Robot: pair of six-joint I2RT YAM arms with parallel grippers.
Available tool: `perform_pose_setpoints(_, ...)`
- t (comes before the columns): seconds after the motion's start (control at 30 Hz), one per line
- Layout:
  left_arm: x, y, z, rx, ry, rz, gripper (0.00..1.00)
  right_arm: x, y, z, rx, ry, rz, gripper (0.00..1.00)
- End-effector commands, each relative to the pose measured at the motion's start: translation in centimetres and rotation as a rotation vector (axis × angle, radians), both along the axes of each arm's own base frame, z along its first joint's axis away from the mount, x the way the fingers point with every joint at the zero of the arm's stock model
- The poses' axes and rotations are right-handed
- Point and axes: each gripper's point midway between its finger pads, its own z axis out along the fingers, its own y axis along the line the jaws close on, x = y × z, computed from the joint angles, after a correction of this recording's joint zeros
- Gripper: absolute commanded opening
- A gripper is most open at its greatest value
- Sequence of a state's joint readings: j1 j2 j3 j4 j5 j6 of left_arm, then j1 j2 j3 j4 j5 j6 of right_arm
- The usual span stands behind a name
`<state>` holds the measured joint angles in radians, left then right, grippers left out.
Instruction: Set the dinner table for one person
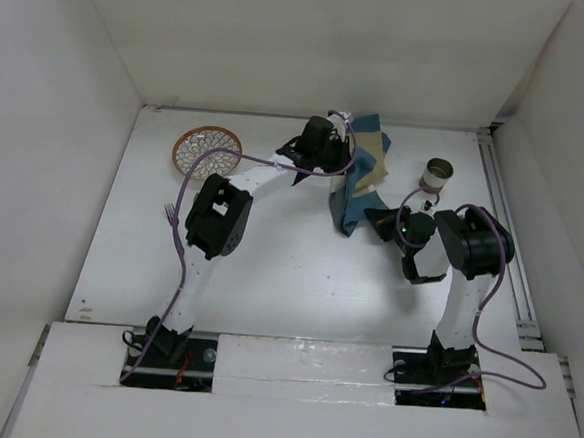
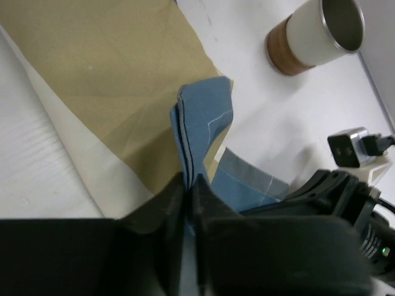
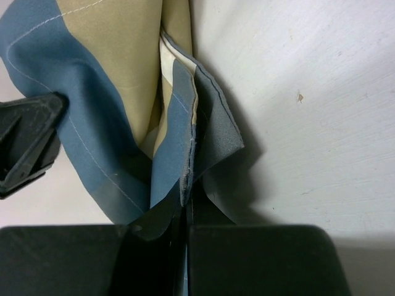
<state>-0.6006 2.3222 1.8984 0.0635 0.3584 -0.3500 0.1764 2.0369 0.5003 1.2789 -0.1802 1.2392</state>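
The blue-and-beige checked placemat [image 1: 363, 174] hangs bunched between my two grippers, over the far middle of the white dinner table [image 1: 298, 280]. My left gripper [image 2: 190, 182] is shut on a folded blue edge of the placemat [image 2: 203, 123]. My right gripper [image 3: 185, 206] is shut on another blue hemmed edge of the placemat [image 3: 105, 68]. In the top view the left gripper [image 1: 333, 167] holds the cloth's upper left part. The right gripper [image 1: 377, 221] holds its lower right end.
A white cup with a brown base and metal rim [image 1: 436, 174] [image 2: 315, 34] stands just right of the cloth. An orange patterned plate [image 1: 207, 151] lies at the far left, with a fork [image 1: 170, 214] nearer on the left. White walls enclose the table.
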Motion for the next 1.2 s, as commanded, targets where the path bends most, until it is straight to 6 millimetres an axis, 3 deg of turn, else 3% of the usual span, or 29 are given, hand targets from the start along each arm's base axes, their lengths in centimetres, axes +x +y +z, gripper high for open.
perform_pose_setpoints(0.0, 1.2, -1.3, 5.7, -0.114, -0.109, 0.016, 0.0, -0.6, 0.9, -0.3, -0.022, -0.022, 0.035, 0.0)
perform_pose_setpoints(0.03, 1.2, -1.0, 6.1, -0.11, -0.116, 0.032, 0.0, -0.6, 0.9, -0.3, -0.022, -0.022, 0.035, 0.0)
perform_pose_setpoints(0.07, 1.3, -0.8, 8.2, -0.137, -0.143, 0.051, 0.0, -0.9, 0.6, -0.6, -0.021, -0.011, 0.035, 0.0)
perform_pose_setpoints(0.13, 1.9, 0.5, 9.4, -0.119, -0.159, 0.135, 0.0, -1.2, 0.4, 0.5, -0.022, -0.043, 0.046, 0.0)
perform_pose_setpoints(0.17, 1.8, 1.4, 12.6, -0.139, -0.191, 0.176, 0.0, -1.3, 0.1, 0.9, -0.017, -0.055, 0.048, 0.0)
perform_pose_setpoints(0.2, 1.8, 2.3, 13.7, -0.139, -0.195, 0.229, 0.0, -1.3, -0.3, 1.9, -0.012, -0.075, 0.045, 0.0)
perform_pose_setpoints(0.27, 2.3, 5.7, 15.1, -0.093, -0.203, 0.405, 0.0, -1.9, -0.3, 2.9, -0.011, -0.093, 0.078, 0.0)
perform_pose_setpoints(0.3, 1.5, 7.4, 18.6, -0.121, -0.238, 0.463, 0.0, -1.9, -0.8, 3.2, -0.018, -0.091, 0.08, 0.0)
perform_pose_setpoints(0.33, 1.3, 9.5, 18.1, -0.095, -0.213, 0.569, 0.0, -1.9, -0.9, 4.8, -0.028, -0.124, 0.09, 0.0)
perform_pose_setpoints(0.37, 1.0, 10.9, 18.7, -0.098, -0.208, 0.611, 0.0, -2.3, -0.6, 4.9, -0.032, -0.107, 0.118, 0.0)
perform_pose_setpoints(0.4, -0.3, 12.1, 21.1, -0.13, -0.224, 0.636, 0.0, -2.4, -0.9, 5.7, -0.038, -0.115, 0.118, 0.0)
perform_pose_setpoints(0.43, -0.5, 13.7, 21.5, -0.131, -0.216, 0.684, 0.0, -2.3, -1.4, 8.3, -0.06, -0.178, 0.111, 0.0)
perform_pose_setpoints(0.47, -0.9, 15.9, 19.9, -0.109, -0.168, 0.768, 0.0, -2.9, -1.3, 8.1, -0.074, -0.141, 0.126, 0.0)
perform_pose_setpoints(0.5, -2.2, 16.9, 21.9, -0.149, -0.184, 0.784, 0.0, -3.1, -1.4, 9.1, -0.092, -0.152, 0.13, 0.0)
perform_pose_setpoints(0.53, -2.6, 18.2, 21.9, -0.147, -0.178, 0.813, 0.0, -3.2, -1.8, 12.6, -0.111, -0.226, 0.12, 0.0)
perform_pose_setpoints(0.57, -3.2, 19.2, 20.7, -0.117, -0.173, 0.843, 0.0, -3.4, -2.2, 13.6, -0.163, -0.246, 0.114, 0.0)
perform_pose_setpoints(0.6, -3.8, 19.7, 21.1, -0.13, -0.174, 0.856, 0.0, -3.8, -2.7, 13.3, -0.196, -0.192, 0.099, 0.0)
perform_pose_setpoints(0.63, -4.8, 20.3, 22.6, -0.157, -0.192, 0.856, 0.0, -4.0, -3.4, 14.4, -0.226, -0.202, 0.076, 0.0)
perform_pose_setpoints(0.67, -5.1, 20.8, 23.0, -0.171, -0.196, 0.873, 0.0, -4.4, -3.8, 18.3, -0.25, -0.285, 0.054, 0.0)
perform_pose_setpoints(0.7, -5.6, 21.2, 23.1, -0.164, -0.196, 0.881, 0.0, -5.0, -4.2, 18.1, -0.3, -0.246, 0.052, 0.0)
perform_pose_setpoints(0.73, -6.0, 21.5, 23.0, -0.159, -0.192, 0.881, 0.0, -5.1, -5.0, 19.3, -0.332, -0.256, 0.014, 0.0)
perform_pose_setpoints(0.8, -6.7, 22.0, 24.1, -0.176, -0.204, 0.881, 0.0, -5.9, -5.8, 23.9, -0.389, -0.34, -0.025, 0.0)
perform_pose_setpoints(0.83, -6.9, 22.0, 23.8, -0.169, -0.19, 0.884, 0.0, -6.3, -6.0, 23.8, -0.408, -0.306, -0.025, 0.0)
perform_pose_setpoints(0.9, -7.6, 22.2, 24.2, -0.178, -0.181, 0.879, 0.0, -6.8, -6.9, 26.5, -0.431, -0.349, -0.051, 0.0)
perform_pose_setpoints(1.0, -8.8, 22.4, 24.8, -0.199, -0.182, 0.852, 0.0, -7.4, -7.1, 27.2, -0.457, -0.344, -0.041, 0.0)
perform_pose_setpoints(1.03, -9.3, 22.3, 24.5, -0.208, -0.169, 0.836, 0.0, -8.1, -7.0, 28.6, -0.466, -0.38, -0.036, 0.0)
perform_pose_setpoints(1.07, -9.6, 22.5, 25.2, -0.222, -0.179, 0.836, 0.0, -8.4, -7.1, 28.4, -0.477, -0.371, -0.031, 0.0)
perform_pose_setpoints(1.17, -11.4, 23.6, 26.5, -0.246, -0.195, 0.835, 0.0, -9.6, -7.2, 30.8, -0.494, -0.428, -0.041, 0.0)
